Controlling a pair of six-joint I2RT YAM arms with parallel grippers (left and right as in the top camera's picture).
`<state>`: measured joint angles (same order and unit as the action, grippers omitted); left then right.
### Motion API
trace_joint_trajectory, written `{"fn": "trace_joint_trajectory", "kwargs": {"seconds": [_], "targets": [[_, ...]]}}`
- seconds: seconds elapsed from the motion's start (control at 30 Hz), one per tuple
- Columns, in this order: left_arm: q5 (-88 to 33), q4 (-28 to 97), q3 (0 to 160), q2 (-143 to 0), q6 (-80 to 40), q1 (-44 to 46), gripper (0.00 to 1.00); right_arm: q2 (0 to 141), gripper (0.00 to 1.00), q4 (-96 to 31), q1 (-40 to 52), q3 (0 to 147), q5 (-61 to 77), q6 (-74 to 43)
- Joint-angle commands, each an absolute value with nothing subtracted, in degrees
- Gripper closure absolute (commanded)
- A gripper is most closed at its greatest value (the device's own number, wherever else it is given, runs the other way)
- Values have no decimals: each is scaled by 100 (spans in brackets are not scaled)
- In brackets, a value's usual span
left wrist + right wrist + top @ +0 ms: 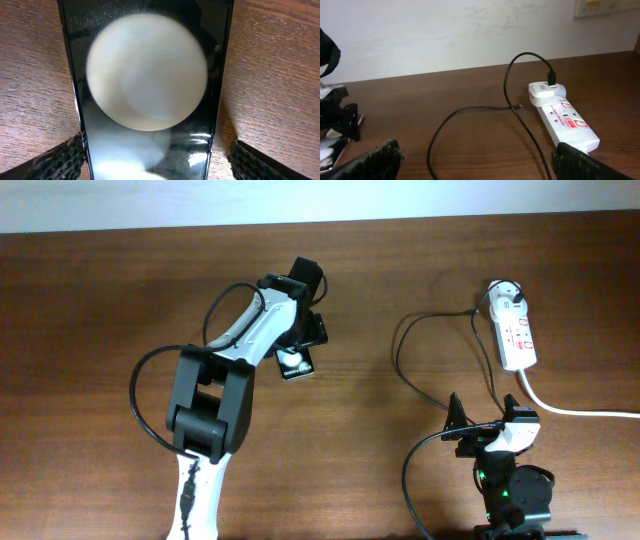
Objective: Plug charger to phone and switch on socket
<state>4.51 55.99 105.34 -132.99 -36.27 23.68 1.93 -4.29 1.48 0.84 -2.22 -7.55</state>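
The black glossy phone [296, 364] lies flat on the table left of centre and fills the left wrist view [150, 75] with a big round white disc on its face. My left gripper [302, 340] is down over it, and its open fingers [157, 160] straddle the phone's two long edges. The charger's white adapter [508, 302] sits in the far end of the white socket strip [519, 335]. Its thin black cable [506, 80] loops over the table, and the small connector tip [520, 105] lies free beside the strip [565, 120]. My right gripper [487, 427] is open and empty [477, 162] near the front edge.
The strip's thick white cord [570, 408] runs off to the right edge. The black charger cable loop [400, 350] lies between the phone and the strip. A pale wall stands behind the table's far edge [445, 35].
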Motion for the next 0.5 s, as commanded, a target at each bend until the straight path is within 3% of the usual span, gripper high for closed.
{"fn": "trace_joint_trajectory", "kwargs": {"seconds": [0.0,0.27,0.47], "targets": [[652,5621,10503,-13537,-3686,2397,8,172,1,-445,99,32,-191,-753],[746,5616,10506,-13537,-3686,2386,16,172,1,-445,99,32,-193,-753],[884,5605,10617,-13491,-3684,2386,33,172,1,-445,99,32,-193,-753]]}}
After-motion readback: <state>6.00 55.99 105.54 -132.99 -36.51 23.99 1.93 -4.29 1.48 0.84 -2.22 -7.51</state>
